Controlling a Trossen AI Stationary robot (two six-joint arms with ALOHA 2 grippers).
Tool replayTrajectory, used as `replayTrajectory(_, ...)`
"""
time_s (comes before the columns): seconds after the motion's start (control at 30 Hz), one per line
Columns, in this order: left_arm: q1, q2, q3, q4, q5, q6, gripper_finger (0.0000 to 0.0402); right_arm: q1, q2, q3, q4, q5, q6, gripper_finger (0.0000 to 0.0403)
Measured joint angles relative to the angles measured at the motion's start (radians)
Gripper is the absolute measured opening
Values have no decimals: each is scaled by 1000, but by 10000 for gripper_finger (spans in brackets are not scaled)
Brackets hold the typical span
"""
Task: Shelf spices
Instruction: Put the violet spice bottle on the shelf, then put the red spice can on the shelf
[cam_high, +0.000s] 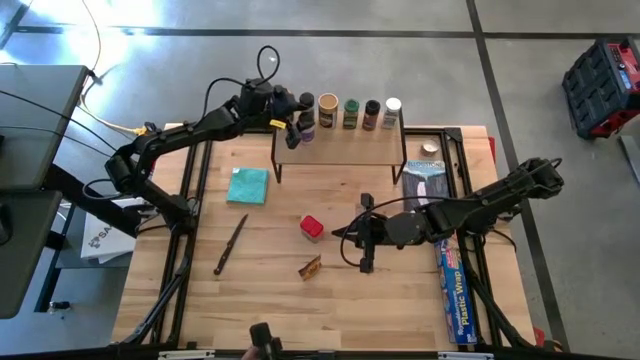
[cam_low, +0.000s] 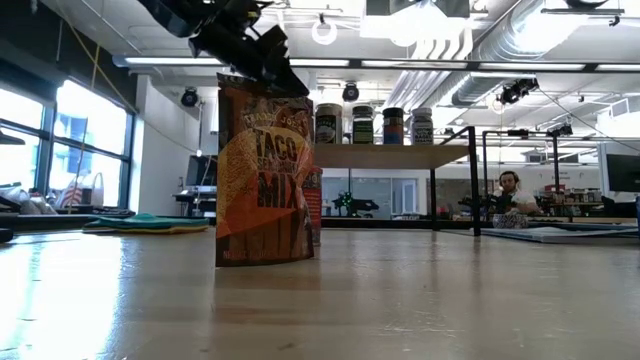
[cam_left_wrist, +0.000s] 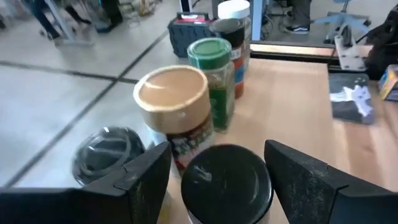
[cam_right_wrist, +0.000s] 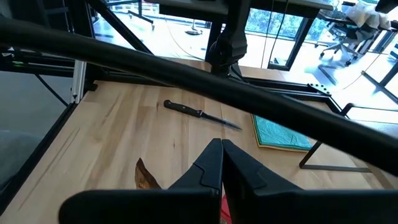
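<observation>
Five spice jars stand in a row on the shelf (cam_high: 340, 145), a light-wood top on black legs: black lid (cam_high: 306, 102), tan (cam_high: 327, 103), green (cam_high: 351, 105), dark (cam_high: 372, 107), white (cam_high: 393, 104); a second black-lid jar stands in front at the left end. My left gripper (cam_left_wrist: 221, 180) is open at the row's left end. Its fingers stand on either side of the front black-lid jar (cam_left_wrist: 227, 183), and narrow gaps show. The red box (cam_high: 311, 227) and the brown-orange packet (cam_high: 310, 267) stand upright on the table. My right gripper (cam_high: 365, 262) is shut, just right of them, touching nothing. No yellow-lid jar shows.
A teal cloth (cam_high: 247, 185) and a knife (cam_high: 231, 243) lie on the table's left half. The blue plastic-wrap box (cam_high: 455, 290) lies along the right edge under my right arm, with a grey pack (cam_high: 425, 180) beside the shelf. A person (cam_low: 508, 190) sits far off.
</observation>
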Motion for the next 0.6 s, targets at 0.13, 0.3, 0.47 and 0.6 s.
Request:
replayTrajectory(0.13,-8,0,0,37,-2,39,257,0,0,0,0,0,0,0)
replayTrajectory(0.3,-32,-32,-1,28,-10,41,257,4,0,0,-16,-1,0,0)
replayTrajectory(0.47,-88,-117,-1,-53,-110,51,257,15,0,0,-60,0,9,0)
replayTrajectory(0.6,-168,-203,-1,-195,-157,65,257,16,0,-13,-103,-2,52,0)
